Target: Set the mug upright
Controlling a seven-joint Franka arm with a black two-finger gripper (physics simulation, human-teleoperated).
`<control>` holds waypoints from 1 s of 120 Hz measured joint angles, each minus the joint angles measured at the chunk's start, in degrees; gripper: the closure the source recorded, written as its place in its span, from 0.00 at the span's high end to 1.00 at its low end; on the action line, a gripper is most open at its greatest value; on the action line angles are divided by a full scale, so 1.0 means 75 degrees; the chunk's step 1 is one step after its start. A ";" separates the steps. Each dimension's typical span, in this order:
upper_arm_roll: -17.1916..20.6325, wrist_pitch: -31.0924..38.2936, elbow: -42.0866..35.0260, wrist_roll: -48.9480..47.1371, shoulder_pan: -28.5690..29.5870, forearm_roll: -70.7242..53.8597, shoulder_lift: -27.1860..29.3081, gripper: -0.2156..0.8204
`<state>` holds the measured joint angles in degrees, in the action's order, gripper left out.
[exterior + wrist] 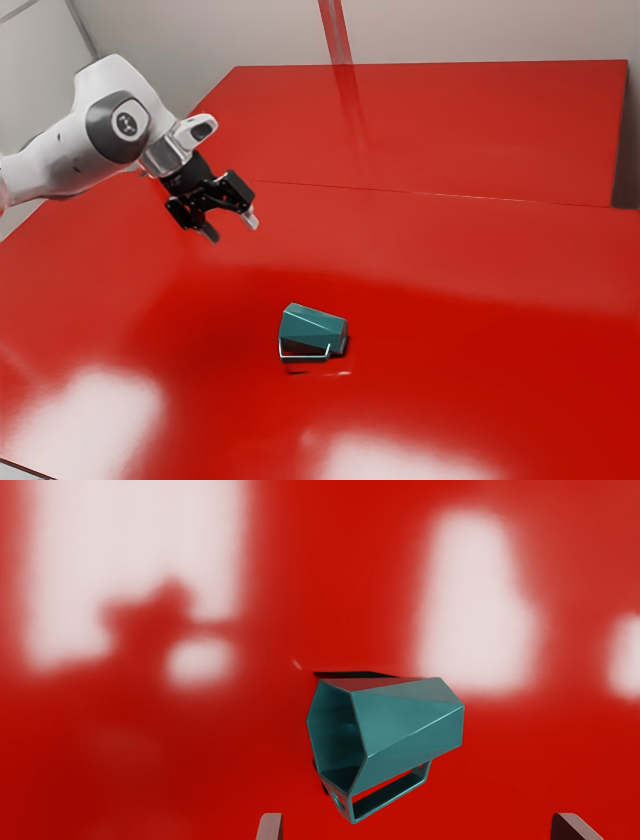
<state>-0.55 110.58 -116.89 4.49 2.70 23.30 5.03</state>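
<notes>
The teal mug point(313, 328) lies on its side on the red table point(480, 380), just below the centre of the exterior view. The gripper point(233, 230), its fingers spread wide, hangs above the table toward that view's upper left.

From well back beside the arm point(70, 160), the exterior view looks down across the table point(480, 280), mug point(312, 328) near six o'clock, while the nearer wrist view looks down from the hand point(232, 231), sharing the mug and surrounding table.

Glossy red table point(480, 360); pale wall point(480, 30) beyond, red-striped.
</notes>
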 joint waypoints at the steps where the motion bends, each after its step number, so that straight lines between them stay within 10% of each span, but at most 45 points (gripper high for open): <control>1: -0.0008 0.0036 -0.0047 0.0029 -0.0005 0.0055 0.0003 0.77; 120: -0.0374 0.1795 -0.3094 0.4403 0.0029 0.5425 -0.0542 0.77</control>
<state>-3.36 124.04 -140.10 37.51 2.91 63.99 0.97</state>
